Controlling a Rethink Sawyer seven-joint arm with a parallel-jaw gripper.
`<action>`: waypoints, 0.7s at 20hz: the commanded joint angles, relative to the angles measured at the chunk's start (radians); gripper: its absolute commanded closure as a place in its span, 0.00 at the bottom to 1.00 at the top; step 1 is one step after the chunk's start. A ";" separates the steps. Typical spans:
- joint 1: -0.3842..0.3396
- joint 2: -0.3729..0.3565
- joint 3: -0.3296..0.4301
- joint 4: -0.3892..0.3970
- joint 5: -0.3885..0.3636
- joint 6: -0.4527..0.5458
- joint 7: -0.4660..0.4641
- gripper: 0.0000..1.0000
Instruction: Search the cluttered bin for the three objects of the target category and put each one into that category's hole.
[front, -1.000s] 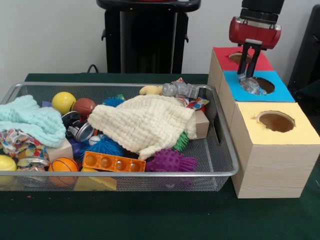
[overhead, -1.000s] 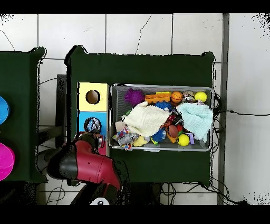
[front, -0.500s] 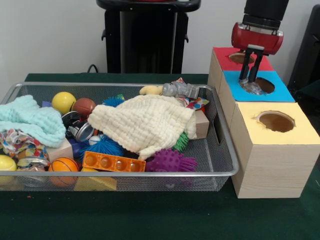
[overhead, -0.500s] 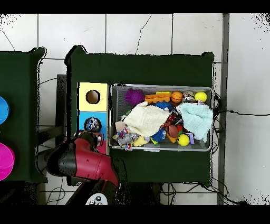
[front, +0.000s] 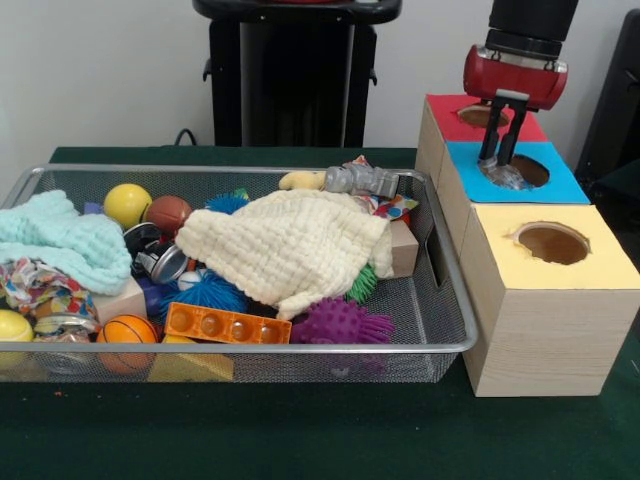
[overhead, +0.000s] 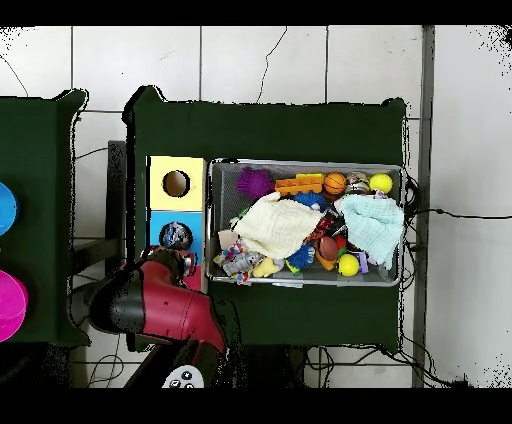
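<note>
Since a second ago, the gripper (front: 498, 158) has stayed above the blue hole (front: 527, 171). Its fingers are closed on a crinkly clear object (front: 503, 175) at the hole's rim.

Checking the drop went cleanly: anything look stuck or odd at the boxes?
No. A clear crinkly object is still held by the gripper at the blue hole, not dropped through. The end effector hangs right above it. Red and yellow holes look clear.

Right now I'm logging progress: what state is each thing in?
gripper: closed, above the blue hole
clear crinkly object: held by the gripper at the blue hole's edge
yellow hole: empty
cream cloth: draped over toys
wire bin: cluttered
</note>
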 joint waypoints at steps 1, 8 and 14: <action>-0.041 0.026 0.083 -0.029 0.054 0.097 0.245 1.00; -0.048 0.018 0.069 -0.048 0.061 0.151 0.245 1.00; -0.059 0.004 0.064 -0.051 0.049 0.177 0.231 0.00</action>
